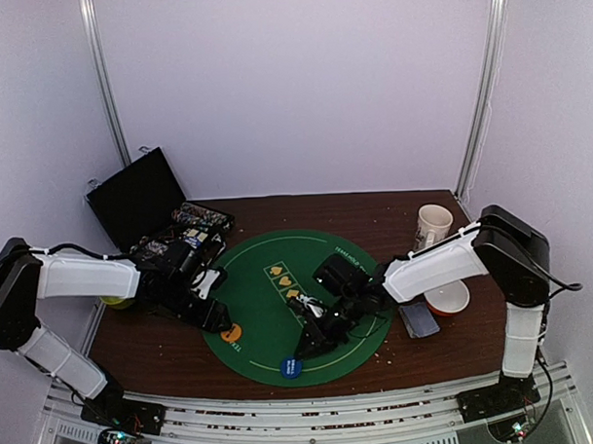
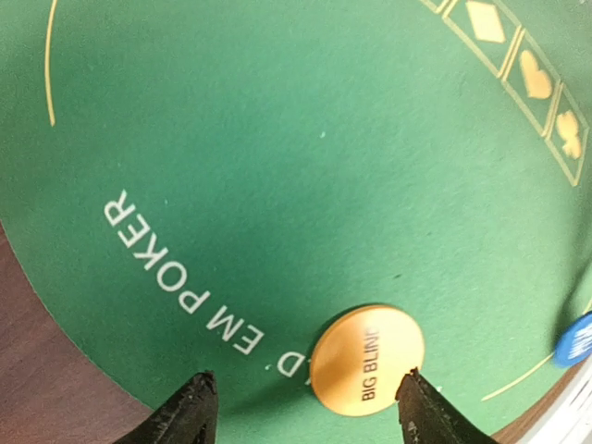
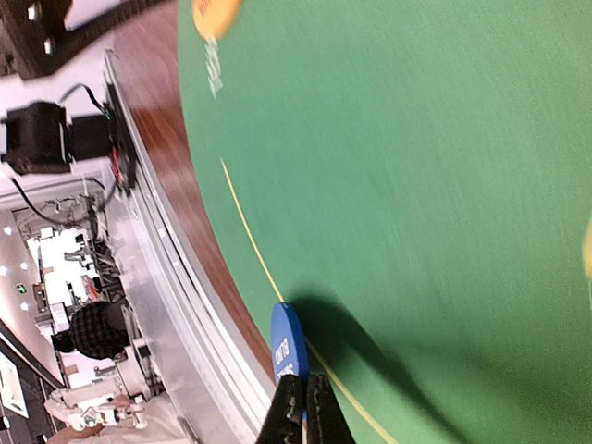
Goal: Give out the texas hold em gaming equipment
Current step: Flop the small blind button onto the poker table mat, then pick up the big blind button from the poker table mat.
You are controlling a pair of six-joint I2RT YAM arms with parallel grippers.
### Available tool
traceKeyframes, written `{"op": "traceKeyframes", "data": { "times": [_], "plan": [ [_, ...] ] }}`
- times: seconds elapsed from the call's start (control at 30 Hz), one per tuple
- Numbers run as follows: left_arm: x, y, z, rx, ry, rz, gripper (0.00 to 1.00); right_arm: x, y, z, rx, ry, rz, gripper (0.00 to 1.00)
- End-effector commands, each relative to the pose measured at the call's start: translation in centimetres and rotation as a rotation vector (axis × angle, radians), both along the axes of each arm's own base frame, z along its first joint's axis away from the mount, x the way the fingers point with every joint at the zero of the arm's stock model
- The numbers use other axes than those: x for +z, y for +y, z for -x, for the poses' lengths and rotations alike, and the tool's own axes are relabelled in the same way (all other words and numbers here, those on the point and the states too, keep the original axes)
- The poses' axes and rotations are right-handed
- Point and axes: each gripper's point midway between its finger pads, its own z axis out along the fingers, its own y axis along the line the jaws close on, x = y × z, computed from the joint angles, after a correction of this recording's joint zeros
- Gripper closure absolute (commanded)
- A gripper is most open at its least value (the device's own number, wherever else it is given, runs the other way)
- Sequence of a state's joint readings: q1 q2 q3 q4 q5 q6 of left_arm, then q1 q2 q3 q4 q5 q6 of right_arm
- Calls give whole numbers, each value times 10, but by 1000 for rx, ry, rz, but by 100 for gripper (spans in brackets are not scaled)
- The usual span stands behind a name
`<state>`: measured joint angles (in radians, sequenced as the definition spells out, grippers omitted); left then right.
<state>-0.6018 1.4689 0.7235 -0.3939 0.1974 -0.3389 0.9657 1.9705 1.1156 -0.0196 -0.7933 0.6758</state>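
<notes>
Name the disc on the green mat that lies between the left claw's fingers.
The orange BIG BLIND disc, framed by the open left claw; the blue disc lies by the right claw.

- mat (image 2: 277, 139): green cloth, felt-like, matt; printed lettering flat.
- worktop (image 2: 37, 370) around mat: dark wood, faint grain, low sheen.
- orange disc (image 2: 367, 360) on mat: smooth plastic, satin.
- blue disc (image 3: 288, 350) at mat's edge: smooth plastic.
- left fingers (image 2: 190, 412): black, matt.

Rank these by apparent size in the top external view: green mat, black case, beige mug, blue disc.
Largest to smallest:
1. green mat
2. black case
3. beige mug
4. blue disc
</notes>
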Motion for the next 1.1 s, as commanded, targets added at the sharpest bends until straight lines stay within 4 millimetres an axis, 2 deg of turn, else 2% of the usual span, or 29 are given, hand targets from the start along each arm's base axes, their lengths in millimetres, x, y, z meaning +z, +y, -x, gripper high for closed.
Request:
{"op": "traceKeyframes", "data": {
  "times": [0.0, 0.1, 0.17, 0.23, 0.4, 0.53, 0.67, 0.87, 1.07],
  "plan": [
    [-3, -4, -1, -46, -22, -55, 28, -13, -56, 22, 47, 22, 123, 100],
    [-6, -11, 5, -94, -20, -81, 23, -20, -81, 17, 5, 13, 161, 100],
    [-9, -14, 8, -116, -21, -99, 18, -25, -90, 11, -4, -1, 184, 100],
    [-12, -13, 9, -116, -20, -119, 16, -29, -93, 6, -10, -11, 196, 100],
    [-20, -13, 11, -123, -6, -151, 17, -33, -89, -1, -20, -22, 194, 100],
    [-28, -12, 15, -125, 7, -180, 19, -38, -95, 4, -6, -24, 228, 100],
    [-32, -10, 18, -118, 23, -191, 21, -44, -110, 9, 12, -43, 310, 100],
    [-35, -10, 22, -124, 37, -195, 21, -33, -110, -4, -26, -100, 339, 95],
    [-18, -36, 21, -209, -31, -172, 17, -11, -104, -24, -42, -190, 367, 92]
  ]
}}
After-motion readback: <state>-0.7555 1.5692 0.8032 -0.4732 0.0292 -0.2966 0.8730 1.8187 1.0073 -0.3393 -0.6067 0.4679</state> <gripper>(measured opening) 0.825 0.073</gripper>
